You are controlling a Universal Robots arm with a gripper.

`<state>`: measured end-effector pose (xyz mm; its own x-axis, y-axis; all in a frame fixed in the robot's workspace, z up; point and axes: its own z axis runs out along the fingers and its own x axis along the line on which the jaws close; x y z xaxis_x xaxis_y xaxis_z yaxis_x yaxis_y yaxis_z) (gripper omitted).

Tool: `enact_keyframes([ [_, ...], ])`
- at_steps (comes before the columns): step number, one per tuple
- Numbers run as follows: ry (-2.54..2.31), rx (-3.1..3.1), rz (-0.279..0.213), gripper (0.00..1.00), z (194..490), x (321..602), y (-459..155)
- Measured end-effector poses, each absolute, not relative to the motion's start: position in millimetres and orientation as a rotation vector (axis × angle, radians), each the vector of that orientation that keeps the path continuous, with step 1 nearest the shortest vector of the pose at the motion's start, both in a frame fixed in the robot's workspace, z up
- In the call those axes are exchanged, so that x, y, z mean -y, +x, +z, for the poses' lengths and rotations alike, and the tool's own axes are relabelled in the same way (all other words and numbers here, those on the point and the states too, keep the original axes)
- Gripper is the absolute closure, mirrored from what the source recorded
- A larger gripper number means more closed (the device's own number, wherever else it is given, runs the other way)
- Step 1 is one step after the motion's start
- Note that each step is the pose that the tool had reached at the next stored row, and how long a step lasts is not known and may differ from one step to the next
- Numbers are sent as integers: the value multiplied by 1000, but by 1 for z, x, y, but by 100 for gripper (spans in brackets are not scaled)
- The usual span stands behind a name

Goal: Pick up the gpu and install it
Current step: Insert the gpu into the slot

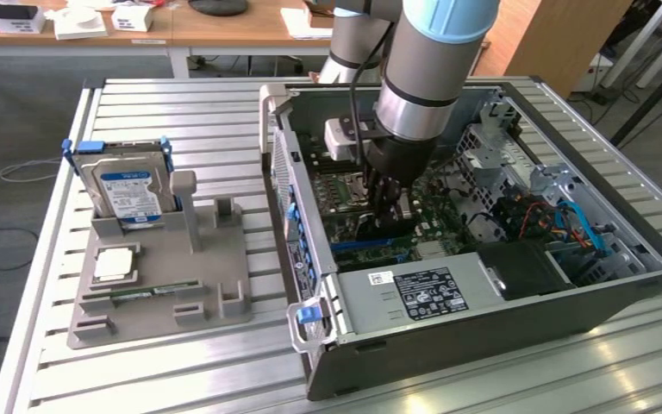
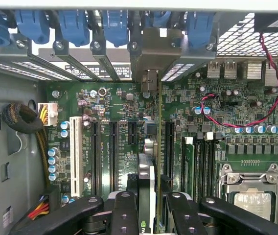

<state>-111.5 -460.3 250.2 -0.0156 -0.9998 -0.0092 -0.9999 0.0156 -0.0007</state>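
Observation:
The gpu (image 2: 147,176) shows edge-on in the wrist view as a thin dark card standing upright over the black slots of the green motherboard (image 2: 114,98). Its silver end bracket (image 2: 151,51) reaches the rear slot openings under the blue clips. My gripper (image 2: 150,208) is shut on the card, with a black finger (image 2: 124,210) on either side. In the exterior view the gripper (image 1: 383,216) is down inside the open computer case (image 1: 481,293), and the dark gpu (image 1: 371,235) sits low against the board.
On the table, at the exterior view's left, a grey holder (image 1: 221,276) carries a silver hard drive (image 1: 128,191), a processor chip (image 1: 115,263) and a memory stick (image 1: 147,291). Inside the case are a power supply (image 1: 423,291), cables (image 2: 237,115) and the processor socket (image 2: 249,188).

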Motion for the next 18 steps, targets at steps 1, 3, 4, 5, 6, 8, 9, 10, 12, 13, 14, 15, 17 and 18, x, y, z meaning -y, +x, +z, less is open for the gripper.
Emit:
enact_keyframes([
  [1,-2199,-2234,9,73,250,460,-112],
  [3,-2199,-2234,9,73,250,460,-112],
  [4,-2199,-2234,9,73,249,460,-111],
  [5,-2199,-2234,9,73,249,460,-111],
  [6,-2199,-2234,9,73,249,460,-111],
  [8,-2199,-2234,9,73,248,460,-112],
  [9,-2199,-2234,9,73,248,460,-112],
  [10,-2199,-2234,9,73,248,460,-111],
  [12,-2199,-2234,9,73,248,460,-111],
  [13,-2199,-2234,9,73,248,460,-111],
  [14,-2199,-2234,9,73,248,460,-111],
  [15,-2199,-2234,9,73,248,460,-111],
  [17,-2199,-2234,9,73,248,459,-111],
  [18,-2199,-2234,9,73,248,459,-111],
])
